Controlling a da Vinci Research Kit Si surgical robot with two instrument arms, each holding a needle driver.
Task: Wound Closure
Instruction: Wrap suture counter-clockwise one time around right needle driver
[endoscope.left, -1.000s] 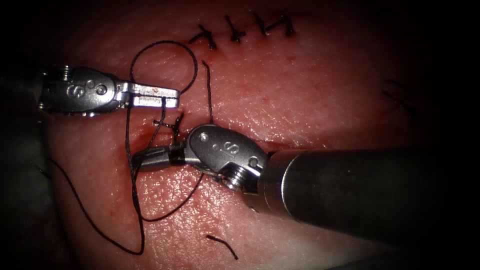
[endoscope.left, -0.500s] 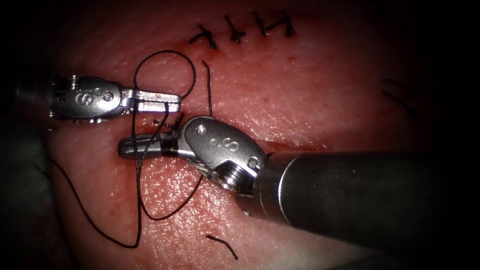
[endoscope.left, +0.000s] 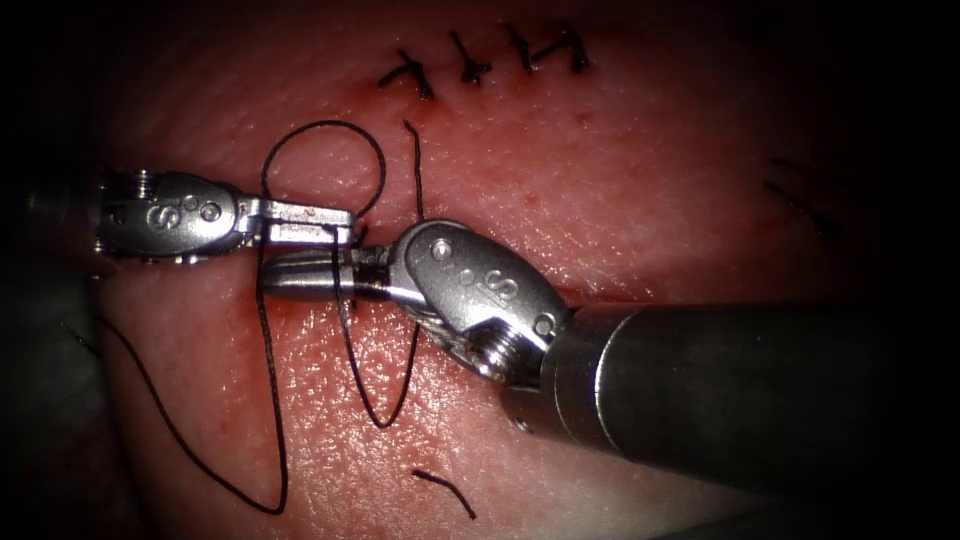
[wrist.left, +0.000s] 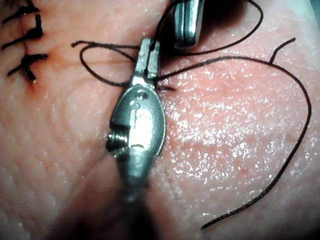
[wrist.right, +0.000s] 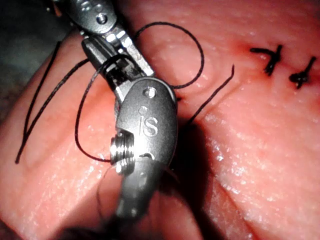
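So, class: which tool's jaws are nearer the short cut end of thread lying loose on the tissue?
Right. The right tool lies above the cut end; the left tool sits higher, farther away.

needle: cannot be made out. right end effector (endoscope.left: 275, 275): shaft cut off by the endoscope view's right edge; its tip hides part of the cut. thread (endoscope.left: 270, 400): runs in front of that tip; whether gripped there, cannot tell.

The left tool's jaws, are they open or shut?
Shut. The left tool has its jaws pressed flat together on the thread, with no gap showing between them.
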